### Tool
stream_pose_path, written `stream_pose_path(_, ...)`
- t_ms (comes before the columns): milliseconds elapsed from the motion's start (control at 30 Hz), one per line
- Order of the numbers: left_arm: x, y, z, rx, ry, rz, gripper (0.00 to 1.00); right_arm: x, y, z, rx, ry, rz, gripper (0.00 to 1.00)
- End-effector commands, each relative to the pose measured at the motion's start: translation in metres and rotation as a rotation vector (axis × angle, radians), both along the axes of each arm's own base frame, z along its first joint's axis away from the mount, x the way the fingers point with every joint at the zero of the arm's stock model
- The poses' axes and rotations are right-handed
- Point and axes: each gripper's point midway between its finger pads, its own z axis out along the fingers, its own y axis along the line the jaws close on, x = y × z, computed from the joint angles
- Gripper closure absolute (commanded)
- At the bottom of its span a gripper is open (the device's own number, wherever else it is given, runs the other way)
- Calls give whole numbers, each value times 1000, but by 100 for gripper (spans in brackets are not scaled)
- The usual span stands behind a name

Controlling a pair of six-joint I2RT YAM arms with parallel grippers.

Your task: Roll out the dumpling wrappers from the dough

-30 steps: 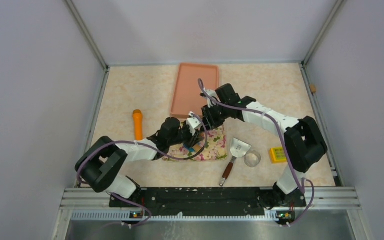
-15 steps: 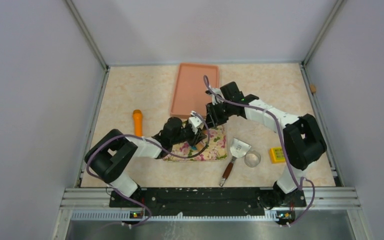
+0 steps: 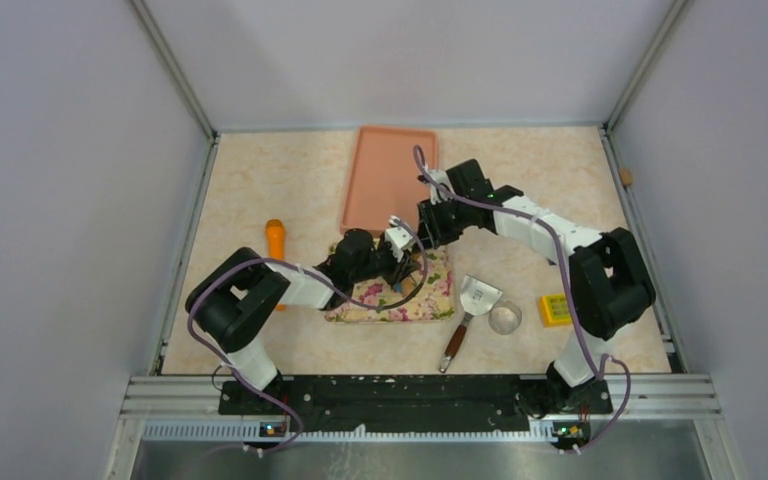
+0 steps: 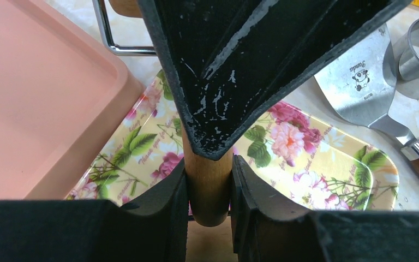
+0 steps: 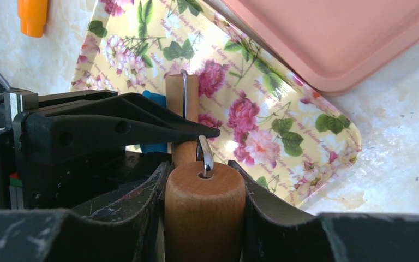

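Nearest the arm bases, at the lower right of the overhead view, lie one metal scraper [image 3: 477, 297] with a wooden grip, one metal ring cutter [image 3: 505, 319] just beside its blade, and one yellow brick [image 3: 556, 309] further right, all on the table [image 3: 260, 190].

Next back, mid-frame, sits one flowered tray [image 3: 432, 297], and the two arms meet over its upper-right part. The left gripper [image 4: 208, 180] is partly closed, its fingers pressed on a slim wooden shaft. The right gripper [image 5: 204, 188] is also partly closed, hugging a thicker wooden cylinder with a metal wire running into its end. Both look like parts of one wooden roller [image 5: 204, 203], though from above the grippers hide it.

Only the right wrist and overhead views catch the dough [image 5: 155, 99] — a patch of bright blue in the flowered tray, behind the left gripper's black finger and just beside the roller. Most of its shape is hidden. The left wrist view instead shows the scraper's blade and the ring close up at its right edge.

One orange cylinder [image 3: 276, 243] lies at the left, partly behind the left arm. Farthest off, top centre, is one pink tray [image 3: 385, 175] — its near corner just beside the flowered one.
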Motion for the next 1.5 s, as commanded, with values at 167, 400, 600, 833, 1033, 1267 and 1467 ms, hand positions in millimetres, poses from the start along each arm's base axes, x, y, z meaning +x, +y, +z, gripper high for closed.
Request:
stream_pose_path(167, -11, 6, -57, 162, 139, 20, 100, 18, -40, -41, -262, -124, -3, 100)
stream_pose_path(400, 0, -10, -44, 141, 111, -3, 100, 21, -54, -31, -276, -149, -19, 100)
stream_pose_path(600, 6, -21, -14, 111, 77, -26, 100, 20, -51, 3, -212, -189, -5, 100)
stream_pose_path(833, 7, -24, 35, 96, 49, -58, 100, 16, -37, 69, -95, -286, 37, 100)
stream_pose_path(1033, 7, -8, 58, 145, 49, -38, 100, 4, -7, 105, -57, -430, 209, 100)
stream_pose_path(1267, -2, 29, 73, 189, 19, 1, 51, 5, 26, 129, -26, -542, 383, 100)
stream_pose_path(1467, -27, 89, 107, 126, -184, -20, 25, -13, 38, 152, 56, -742, 670, 100)
